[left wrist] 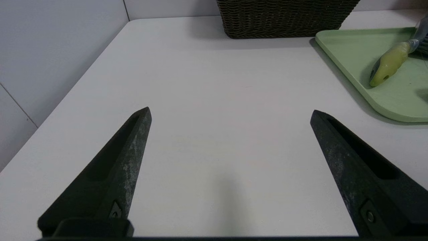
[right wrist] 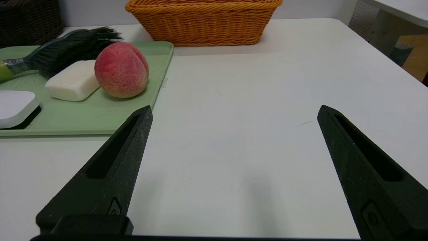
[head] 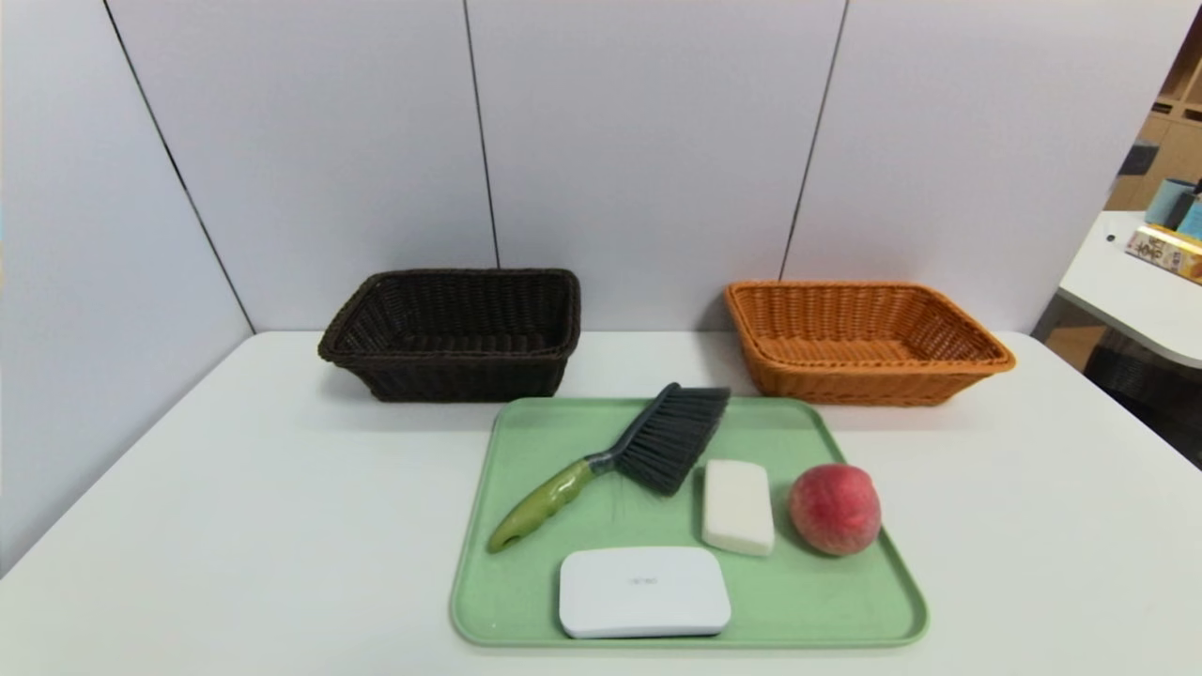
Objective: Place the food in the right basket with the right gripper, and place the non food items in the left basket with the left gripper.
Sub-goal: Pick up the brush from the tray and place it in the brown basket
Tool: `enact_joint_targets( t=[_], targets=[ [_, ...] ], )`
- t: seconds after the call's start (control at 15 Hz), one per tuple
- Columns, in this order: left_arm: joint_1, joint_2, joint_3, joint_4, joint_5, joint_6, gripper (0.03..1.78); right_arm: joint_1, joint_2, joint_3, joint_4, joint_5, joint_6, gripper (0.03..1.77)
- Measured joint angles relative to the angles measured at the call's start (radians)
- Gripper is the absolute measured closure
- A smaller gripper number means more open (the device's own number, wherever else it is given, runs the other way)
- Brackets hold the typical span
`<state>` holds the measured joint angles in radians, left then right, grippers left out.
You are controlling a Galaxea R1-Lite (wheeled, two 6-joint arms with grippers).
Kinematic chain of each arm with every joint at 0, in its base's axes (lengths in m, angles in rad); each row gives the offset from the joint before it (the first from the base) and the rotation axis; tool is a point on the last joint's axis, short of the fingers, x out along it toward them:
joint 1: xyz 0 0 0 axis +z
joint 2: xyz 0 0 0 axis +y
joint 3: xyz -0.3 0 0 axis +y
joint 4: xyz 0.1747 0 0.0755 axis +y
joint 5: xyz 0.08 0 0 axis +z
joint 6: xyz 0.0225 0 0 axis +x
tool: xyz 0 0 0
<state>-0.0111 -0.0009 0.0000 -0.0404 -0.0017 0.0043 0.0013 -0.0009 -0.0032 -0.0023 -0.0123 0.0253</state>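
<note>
We find the peach (head: 835,508) at the tray's (head: 526,422) 3 o'clock edge, nearest the orange basket (head: 866,343); brush (head: 620,455), box (head: 644,591) and bar (head: 738,505) lie beside it, the dark basket (head: 454,332) at 11 o'clock. Left gripper (left wrist: 230,113) and right gripper (right wrist: 235,110) hover over bare table (head: 235,488), fingers spread apart, nothing held, apparently ready for sorting.

A white table (head: 235,526) with rounded corners stands against pale grey wall panels (head: 648,141) split by thin dark seams. Past the panels on the right, a second white table (head: 1132,291) holds a book (head: 1164,252) and blue cups (head: 1174,202); wooden shelving (head: 1169,122) stands behind.
</note>
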Motion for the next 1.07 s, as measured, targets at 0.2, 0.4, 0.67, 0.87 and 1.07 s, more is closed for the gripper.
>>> enact_joint_targets(
  t=[0.2, 0.4, 0.67, 0.87, 1.07],
  targets=[
    [0.000, 0.000, 0.000, 0.000, 0.000, 0.001, 0.12, 0.000, 0.000, 0.000, 0.000, 0.000, 0.000, 0.10],
    [0.000, 0.000, 0.000, 0.000, 0.000, 0.003, 0.12, 0.000, 0.000, 0.000, -0.001, 0.000, -0.001, 0.10],
    [0.000, 0.000, 0.000, 0.000, 0.000, 0.003, 0.12, 0.000, 0.000, 0.001, -0.005, 0.000, -0.005, 0.10],
    [0.000, 0.000, 0.000, 0.000, 0.001, 0.006, 0.12, 0.000, 0.000, 0.001, -0.007, 0.000, -0.001, 0.10],
    [0.000, 0.000, 0.000, 0.000, 0.002, 0.007, 0.12, 0.000, 0.000, 0.001, -0.007, -0.003, -0.034, 0.10]
  ],
)
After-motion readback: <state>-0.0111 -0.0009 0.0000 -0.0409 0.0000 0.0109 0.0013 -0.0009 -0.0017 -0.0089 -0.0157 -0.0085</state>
